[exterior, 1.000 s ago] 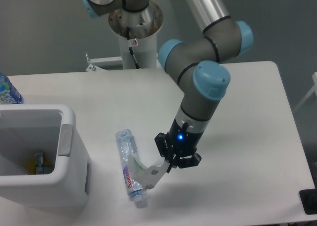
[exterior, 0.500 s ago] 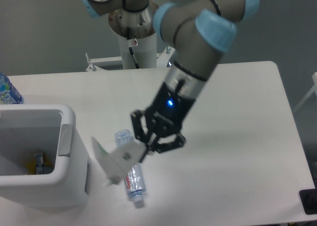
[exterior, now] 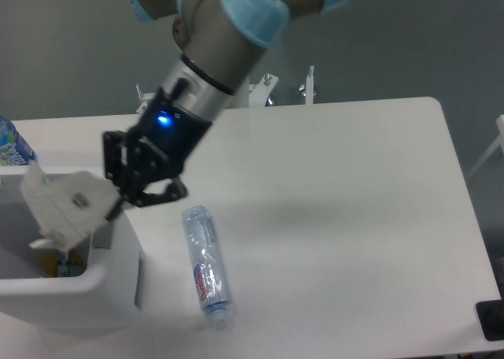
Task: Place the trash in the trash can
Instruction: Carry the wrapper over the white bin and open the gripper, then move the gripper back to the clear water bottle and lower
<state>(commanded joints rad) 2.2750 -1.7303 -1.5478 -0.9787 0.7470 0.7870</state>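
My gripper (exterior: 118,205) is shut on the crumpled white plastic wrapper (exterior: 67,208), which hangs over the right rim of the white trash can (exterior: 75,296) at the left edge of the table. The clear crushed bottle (exterior: 205,262) with the red-and-blue label lies on the table to the right of the can, its white cap towards the front edge. The bottle is well apart from the gripper.
An upright bottle with a bright blue label (exterior: 11,145) stands behind the can at the far left. Something small and yellow lies inside the can (exterior: 63,266). The arm's white pedestal (exterior: 236,83) stands behind the table.
The arm has swung left and upward, carrying the wrapper from beside the bottle to above the can's right rim. The bottle stays where it lay.
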